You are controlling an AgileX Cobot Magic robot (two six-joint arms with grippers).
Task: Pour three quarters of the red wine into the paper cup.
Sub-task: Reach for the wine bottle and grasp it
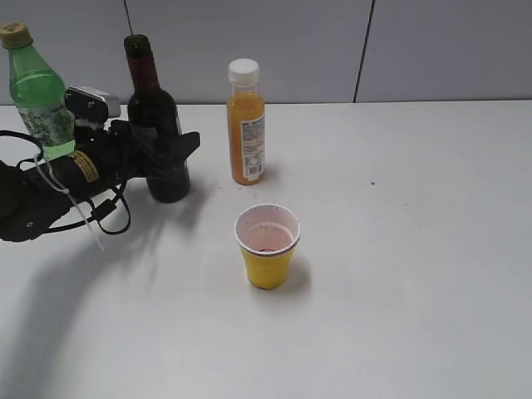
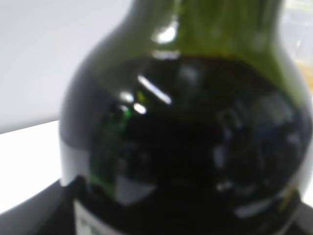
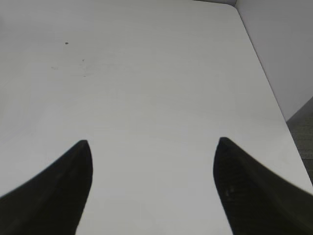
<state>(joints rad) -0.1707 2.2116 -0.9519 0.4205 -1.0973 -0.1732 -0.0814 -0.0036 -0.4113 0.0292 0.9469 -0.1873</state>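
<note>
The red wine fills the dark green bottle [image 1: 155, 104] up to its shoulder; the bottle stands upright on the table at the back left. My left gripper [image 1: 176, 155] reaches in from the left with its jaws wide on either side of the bottle's body, one finger [image 1: 186, 141] in front. In the left wrist view the bottle [image 2: 195, 122] fills the picture, blurred and very close. The yellow paper cup [image 1: 267, 249] stands upright near the middle, pinkish stains inside, about a hand's width right of the bottle. My right gripper [image 3: 152, 142] is open over bare table, out of the exterior view.
An orange juice bottle [image 1: 247, 125] with a white cap stands between the wine bottle and the cup, further back. A light green soda bottle [image 1: 37, 91] stands behind my left arm. The white table [image 1: 416, 249] ends at a grey wall behind; its right edge [image 3: 274, 98] shows.
</note>
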